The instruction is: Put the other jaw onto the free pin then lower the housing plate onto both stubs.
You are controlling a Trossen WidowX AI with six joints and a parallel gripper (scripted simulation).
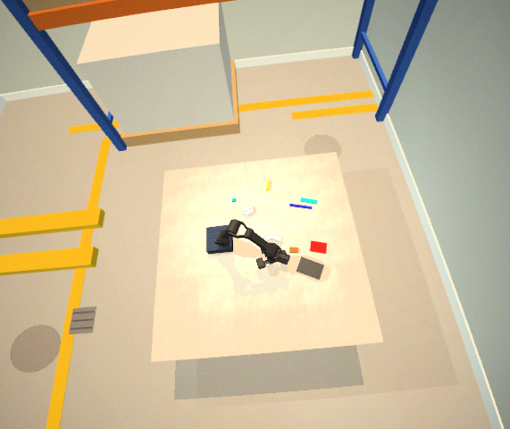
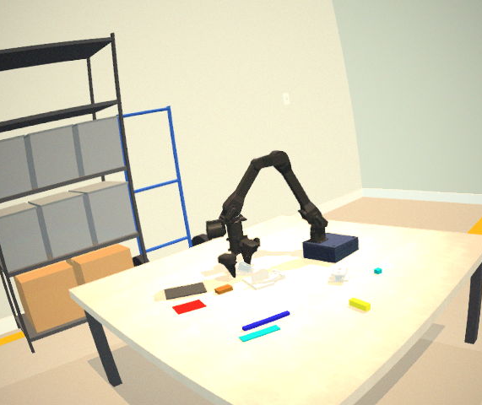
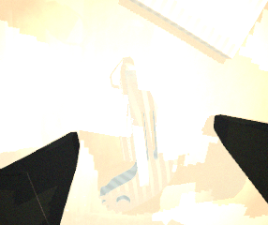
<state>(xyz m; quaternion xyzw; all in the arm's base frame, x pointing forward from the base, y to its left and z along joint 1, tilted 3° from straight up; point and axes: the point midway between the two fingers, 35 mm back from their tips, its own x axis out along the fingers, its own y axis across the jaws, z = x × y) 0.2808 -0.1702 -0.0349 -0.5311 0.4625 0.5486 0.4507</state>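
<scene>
The gripper [image 1: 272,261] [image 2: 241,268] [image 3: 146,124], spread and empty, is straddling the pale loose jaw [image 1: 272,269] [image 2: 244,267] [image 3: 143,159], whose glare-blurred outline is risking an off-centre, tilting pinch, while the white base assembly [image 1: 274,239] [image 2: 260,282] [image 3: 209,23] is sitting toward one o'clock in the wrist view.

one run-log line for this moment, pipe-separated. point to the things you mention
gripper [image 1: 272,270] [image 2: 241,269] [image 3: 146,124]: open, nothing held | over: pale part [image 2: 245,267] [image 3: 143,141] | housing plate: cannot identify | meshing: cannot tell
</scene>
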